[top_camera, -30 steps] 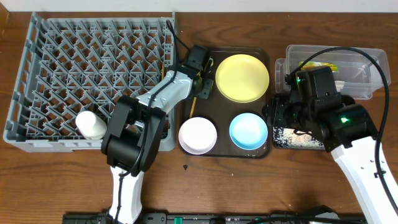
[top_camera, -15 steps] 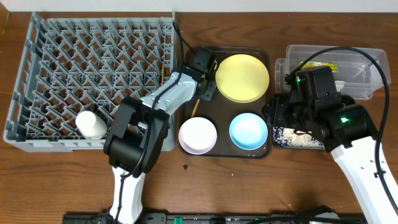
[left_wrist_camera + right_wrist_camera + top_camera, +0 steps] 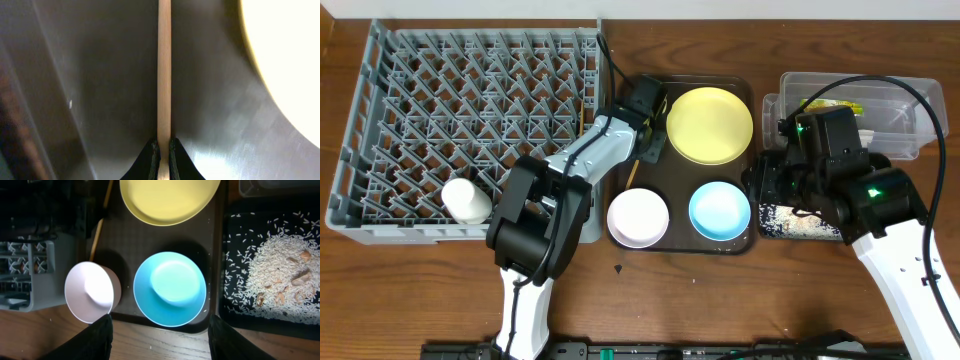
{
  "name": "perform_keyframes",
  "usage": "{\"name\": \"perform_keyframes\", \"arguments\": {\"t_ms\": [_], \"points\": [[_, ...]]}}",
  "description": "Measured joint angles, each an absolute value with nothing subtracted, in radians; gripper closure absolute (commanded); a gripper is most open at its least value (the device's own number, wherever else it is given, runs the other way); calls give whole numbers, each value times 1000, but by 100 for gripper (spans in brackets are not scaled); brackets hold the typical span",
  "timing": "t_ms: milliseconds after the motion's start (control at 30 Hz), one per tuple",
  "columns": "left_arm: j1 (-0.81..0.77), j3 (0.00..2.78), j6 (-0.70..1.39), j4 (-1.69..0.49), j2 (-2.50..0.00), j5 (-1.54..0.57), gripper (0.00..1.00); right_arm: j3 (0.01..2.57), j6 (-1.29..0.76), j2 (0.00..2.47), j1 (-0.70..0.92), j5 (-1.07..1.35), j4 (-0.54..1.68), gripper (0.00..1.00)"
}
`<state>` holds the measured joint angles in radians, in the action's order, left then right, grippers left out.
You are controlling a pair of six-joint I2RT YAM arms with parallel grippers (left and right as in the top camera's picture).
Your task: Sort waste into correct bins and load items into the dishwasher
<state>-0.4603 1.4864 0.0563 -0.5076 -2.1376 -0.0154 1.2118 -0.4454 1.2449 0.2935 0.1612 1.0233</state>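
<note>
My left gripper (image 3: 648,135) is shut on a wooden chopstick (image 3: 164,75) low over the brown tray's left side, next to the yellow plate (image 3: 710,124). The chopstick's free end shows in the overhead view (image 3: 631,172). The pink bowl (image 3: 638,217) and blue bowl (image 3: 720,211) sit at the tray's front. The white cup (image 3: 467,198) lies in the grey dish rack (image 3: 380,110). My right gripper (image 3: 160,335) is open and empty above the blue bowl (image 3: 170,287). Rice fills the black tray (image 3: 270,275). The green-and-yellow wrapper (image 3: 840,105) lies in the clear tub (image 3: 905,90).
The brown serving tray (image 3: 678,245) lies between the rack and the bins. A second thin wooden stick (image 3: 586,100) seems to lean at the rack's right wall. Bare wooden table (image 3: 740,300) runs along the front.
My left gripper has shifted slightly right, toward the yellow plate, and closed on the chopstick. The right arm has not moved.
</note>
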Motion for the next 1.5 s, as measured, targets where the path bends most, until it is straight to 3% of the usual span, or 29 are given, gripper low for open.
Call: {"name": "perform_keyframes", "arguments": {"t_ms": [300,667,933,1167,1400,1500], "points": [[-460,1501,56,-583,-2103,-15,92,1212,-445,1245,294,161,1023,41],[-453,1512,56,-628,-1886,-7,92,1212,-445,1245,294,161,1023,41],[-371,1516,68,-740,-1755,68,92,1212,-445,1245,294,161,1023,41],[-278,1521,126,-763,-1782,90,91,1212,-445,1245,294,161,1023,41],[-270,1521,161,-758,-1903,89,87,1212,-445,1245,294,161,1023,41],[-270,1521,164,-759,-1941,89,75,1212,-445,1245,294,161,1023,41]]}}
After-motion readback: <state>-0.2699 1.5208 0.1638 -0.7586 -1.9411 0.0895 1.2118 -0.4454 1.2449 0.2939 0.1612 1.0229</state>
